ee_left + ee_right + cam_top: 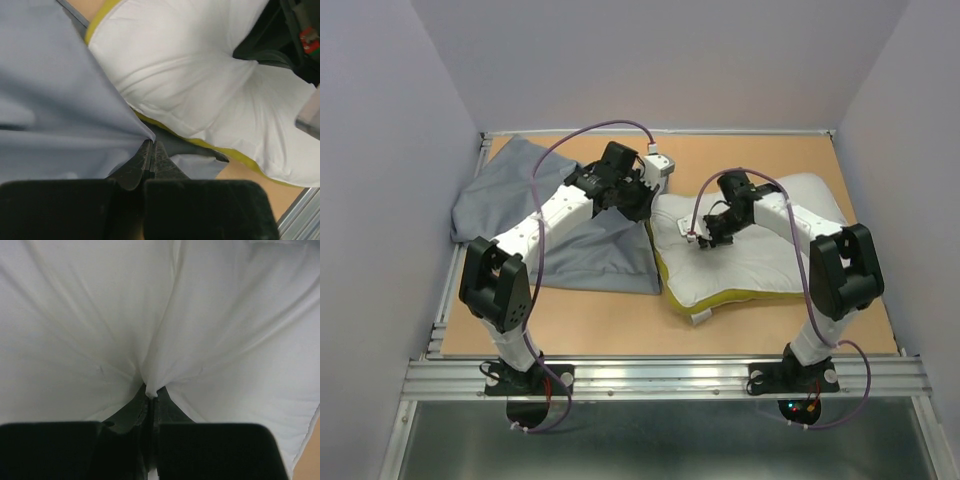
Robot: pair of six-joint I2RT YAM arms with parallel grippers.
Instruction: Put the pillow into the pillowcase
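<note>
The white pillow [760,255] with a yellow side band lies on the right half of the table. The grey pillowcase [590,250] lies wrinkled to its left, its right edge meeting the pillow. My left gripper [642,208] is shut on the pillowcase's edge [60,100], right beside the pillow [190,75]. My right gripper [705,238] is shut on a pinch of the pillow's top fabric [160,340] near its left middle. In each wrist view the jaws stand closed with cloth between the tips, the left gripper [151,144] and the right gripper [151,392].
The brown table [620,320] has a raised metal rail along its near edge [660,375]. Purple cables loop over both arms. A small white tag [700,318] sticks out at the pillow's near corner. Walls close in on the left, back and right.
</note>
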